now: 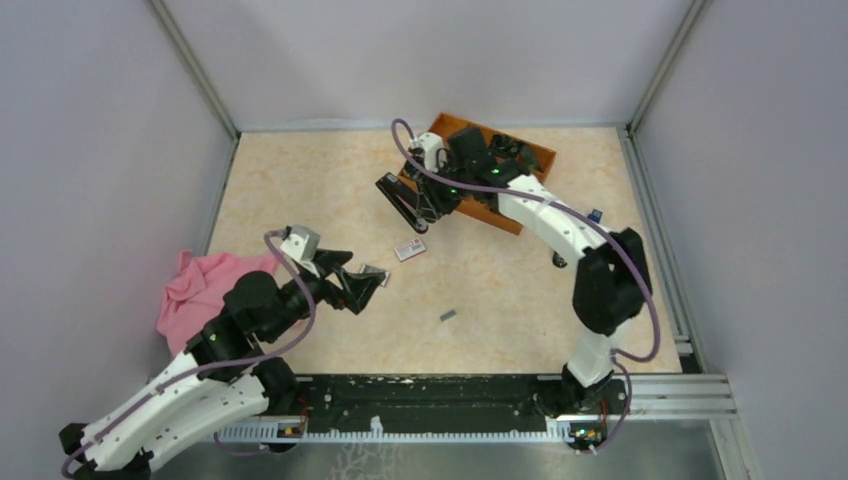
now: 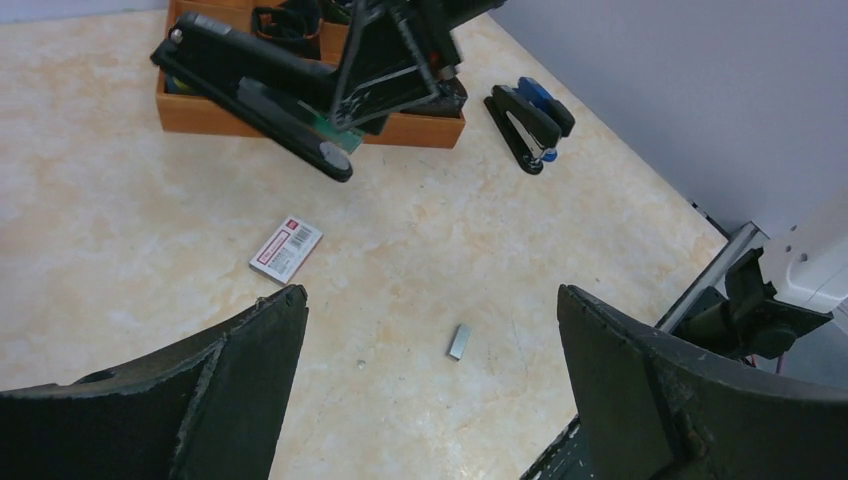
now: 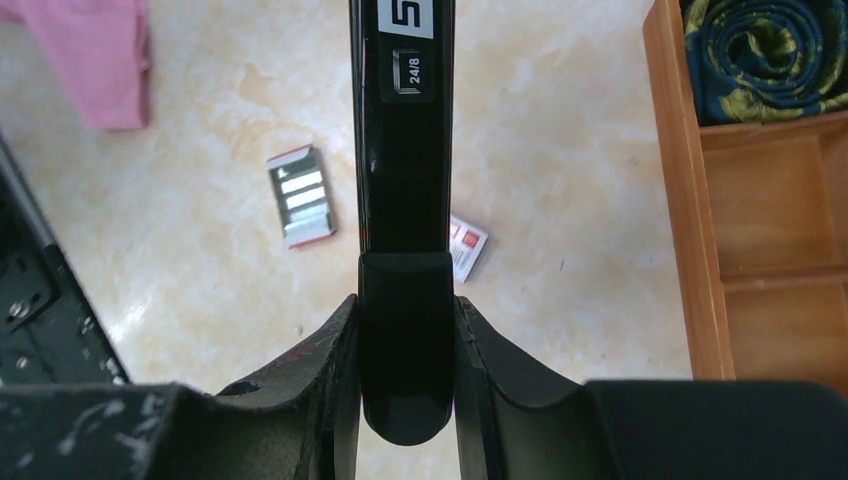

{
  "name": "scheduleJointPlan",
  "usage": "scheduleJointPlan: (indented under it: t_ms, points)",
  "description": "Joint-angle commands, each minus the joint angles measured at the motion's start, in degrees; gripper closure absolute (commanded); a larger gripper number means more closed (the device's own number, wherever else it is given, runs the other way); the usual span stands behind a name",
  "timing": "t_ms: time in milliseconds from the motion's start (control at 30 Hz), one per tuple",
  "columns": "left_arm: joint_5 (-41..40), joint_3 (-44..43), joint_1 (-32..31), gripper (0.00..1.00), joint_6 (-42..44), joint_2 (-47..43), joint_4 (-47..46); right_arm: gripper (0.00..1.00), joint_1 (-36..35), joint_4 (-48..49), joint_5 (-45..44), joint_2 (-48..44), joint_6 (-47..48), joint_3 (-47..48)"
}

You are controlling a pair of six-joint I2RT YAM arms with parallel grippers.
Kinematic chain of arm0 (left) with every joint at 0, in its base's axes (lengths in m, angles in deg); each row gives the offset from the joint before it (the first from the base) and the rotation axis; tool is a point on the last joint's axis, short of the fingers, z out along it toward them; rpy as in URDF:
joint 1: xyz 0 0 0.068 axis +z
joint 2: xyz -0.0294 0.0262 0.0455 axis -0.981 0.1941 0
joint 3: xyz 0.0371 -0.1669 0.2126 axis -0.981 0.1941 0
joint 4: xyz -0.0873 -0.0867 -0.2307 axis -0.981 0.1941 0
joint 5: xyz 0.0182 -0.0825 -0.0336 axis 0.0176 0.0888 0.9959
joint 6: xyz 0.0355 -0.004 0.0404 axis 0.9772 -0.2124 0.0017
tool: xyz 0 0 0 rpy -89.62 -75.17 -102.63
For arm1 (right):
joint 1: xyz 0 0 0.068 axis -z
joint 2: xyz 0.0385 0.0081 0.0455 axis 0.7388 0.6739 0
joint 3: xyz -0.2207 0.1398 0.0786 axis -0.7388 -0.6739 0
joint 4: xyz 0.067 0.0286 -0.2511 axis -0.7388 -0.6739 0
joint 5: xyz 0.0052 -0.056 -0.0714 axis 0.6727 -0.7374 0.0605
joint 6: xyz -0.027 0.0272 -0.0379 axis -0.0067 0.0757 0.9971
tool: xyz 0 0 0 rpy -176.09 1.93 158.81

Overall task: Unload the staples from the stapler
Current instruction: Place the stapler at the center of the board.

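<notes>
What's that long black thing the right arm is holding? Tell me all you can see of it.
A long, glossy black stapler, plastic-looking, with a white label and a small "24/8" tag. The jaws of the right arm clamp its rounded near end from both sides. It stretches out over the table beside the wooden tray; its two long halves seem hinged at the far end.

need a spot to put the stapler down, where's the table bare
Widest bare patch: the far-left tabletop, between the back wall, the pink cloth and the held stapler. Another lies between the staple strip and the right arm's base. Crowded around the wooden tray and small box.
</notes>
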Motion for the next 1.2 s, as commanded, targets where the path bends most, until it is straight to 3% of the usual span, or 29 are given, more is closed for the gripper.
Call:
scheduleJointPlan:
  t_ms: [0, 400, 800, 1167]
  points:
    - [-4.76, -4.6, 0.11, 0.01, 3.98, -2.69, 10.62, 1.0, -3.89, 0.92, -7.56, 9.29, -3.13, 12.18]
    - [-13.94, 1.3, 0.14, 0.01, 5.39, -18.05, 11.21, 1.0, -9.15, -2.69, -18.85, 30.17, -5.74, 34.86]
    - [-12.11, 1.54, 0.62, 0.01, 5.93, -17.98, 10.86, 1.0, -11.43, -5.14, -26.06, 37.69, -4.54, 42.09]
    - [-11.84, 1.58, 1.38, 0.01, 6.03, -17.79, 10.77, 0.71, -11.44, -5.76, -25.96, 41.48, -4.73, 44.19]
